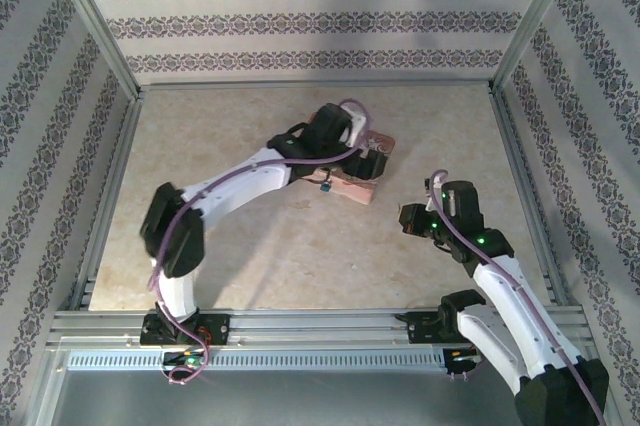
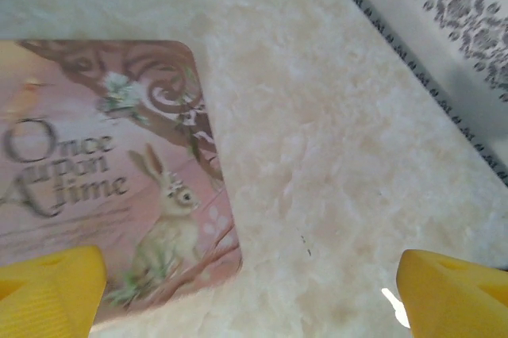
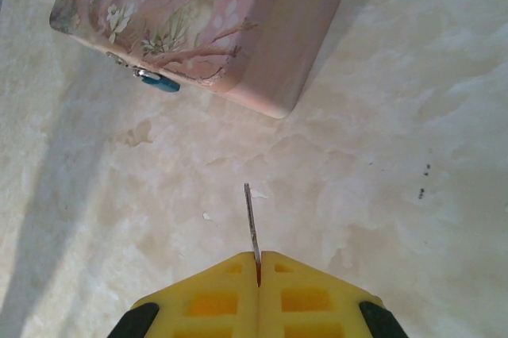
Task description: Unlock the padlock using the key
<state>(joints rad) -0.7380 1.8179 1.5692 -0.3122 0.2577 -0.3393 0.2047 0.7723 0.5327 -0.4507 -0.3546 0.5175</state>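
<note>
One padlock (image 3: 163,82), small, teal, hanging on the near side of the pink box (image 3: 238,21), mid-table. One key (image 3: 252,219), thin blade, pinched between the closed fingers of my right gripper (image 3: 258,263), near and right of the box, apart from it. My left gripper (image 2: 252,292), fingers spread wide above the box's corner. One table (image 3: 381,155), pale, marbled.

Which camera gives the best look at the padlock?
The right wrist view: the padlock sits at the pink box's edge, teal body and silvery part distinct. In the top view the padlock is a tiny dark speck beside the box.
</note>
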